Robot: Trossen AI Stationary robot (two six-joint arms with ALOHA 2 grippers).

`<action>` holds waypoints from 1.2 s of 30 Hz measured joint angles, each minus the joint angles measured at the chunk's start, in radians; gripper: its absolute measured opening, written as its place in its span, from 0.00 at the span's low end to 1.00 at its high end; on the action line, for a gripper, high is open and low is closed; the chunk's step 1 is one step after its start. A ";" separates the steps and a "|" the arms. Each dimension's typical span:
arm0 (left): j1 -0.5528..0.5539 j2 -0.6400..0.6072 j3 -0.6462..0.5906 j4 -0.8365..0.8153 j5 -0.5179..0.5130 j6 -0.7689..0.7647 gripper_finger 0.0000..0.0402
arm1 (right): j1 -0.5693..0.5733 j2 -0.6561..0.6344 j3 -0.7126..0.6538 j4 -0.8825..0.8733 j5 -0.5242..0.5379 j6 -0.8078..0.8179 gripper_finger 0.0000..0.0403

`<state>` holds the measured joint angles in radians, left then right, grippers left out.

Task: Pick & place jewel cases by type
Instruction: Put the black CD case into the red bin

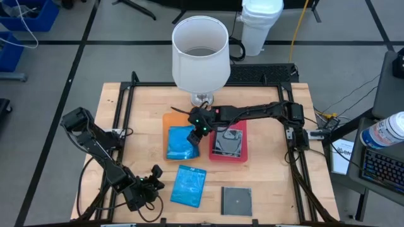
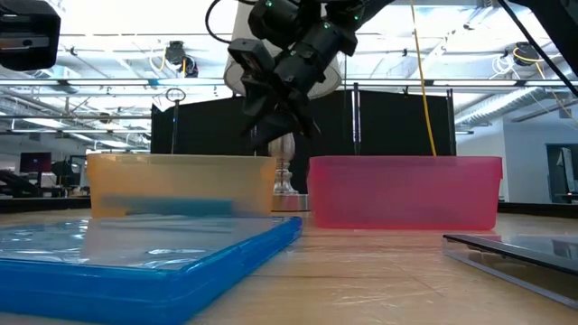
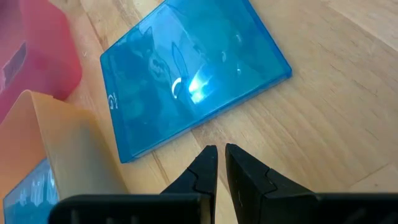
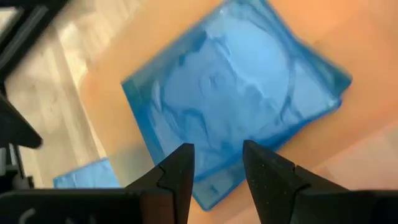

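**Right hand hangs empty over the orange tray**

From above, the right hand (image 1: 201, 130) hovers over the orange tray (image 1: 168, 120), where a blue jewel case (image 1: 182, 142) lies inside. The red tray (image 1: 243, 157) beside it holds a dark jewel case (image 1: 228, 144), so the sorting seems to go blue to orange, dark to red. Two cases wait on the desk (image 1: 271, 183) near the front edge: a second blue case (image 1: 189, 185) and a second dark case (image 1: 237, 201), apart from each other with bare wood around them. The left hand (image 1: 146, 189) rests low, just beside that blue case.

At desk height, the right hand (image 2: 275, 113) stands clear above both tray rims.

The left wrist view shows its fingers (image 3: 202, 174) nearly together, gripping nothing, with the loose blue case ahead on open wood.

The right wrist view shows fingers (image 4: 177, 171) parted moderately and empty, the tray's blue case lying askew below; likely just released, with room to lift away.
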<state>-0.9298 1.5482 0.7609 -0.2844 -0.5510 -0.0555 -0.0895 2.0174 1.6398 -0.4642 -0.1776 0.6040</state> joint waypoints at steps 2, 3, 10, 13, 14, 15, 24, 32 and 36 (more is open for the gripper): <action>0.000 0.000 0.000 -0.002 0.000 -0.002 0.10 | 0.000 0.000 0.025 -0.030 0.002 -0.015 0.32; 0.000 0.000 0.000 -0.002 0.001 -0.004 0.10 | 0.002 0.000 0.036 -0.055 0.004 -0.021 0.32; 0.000 0.000 0.000 -0.004 0.002 -0.055 0.10 | 0.086 -0.016 0.056 -0.207 0.018 -0.083 0.30; -0.001 0.000 0.000 -0.004 0.003 -0.084 0.10 | 0.171 -0.036 0.056 -0.237 0.066 -0.085 0.25; -0.001 0.000 0.000 -0.007 0.003 -0.093 0.10 | 0.203 -0.044 0.056 -0.243 0.091 -0.081 0.22; -0.002 0.000 0.000 -0.017 0.004 -0.109 0.10 | 0.235 -0.052 0.056 -0.238 0.119 -0.072 0.19; -0.001 0.000 0.000 -0.069 0.053 -0.288 0.10 | 0.560 -0.113 0.056 -0.191 0.432 0.045 0.03; -0.001 0.001 0.000 0.114 0.088 -0.195 0.10 | 0.789 -0.107 0.055 -0.154 0.681 0.187 0.00; 0.004 0.001 0.000 0.215 0.179 -0.163 0.10 | 0.887 -0.103 0.055 -0.152 0.781 0.257 0.00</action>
<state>-0.9262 1.5490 0.7612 -0.0691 -0.3716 -0.2188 0.7978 1.9140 1.6951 -0.6162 0.6030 0.8605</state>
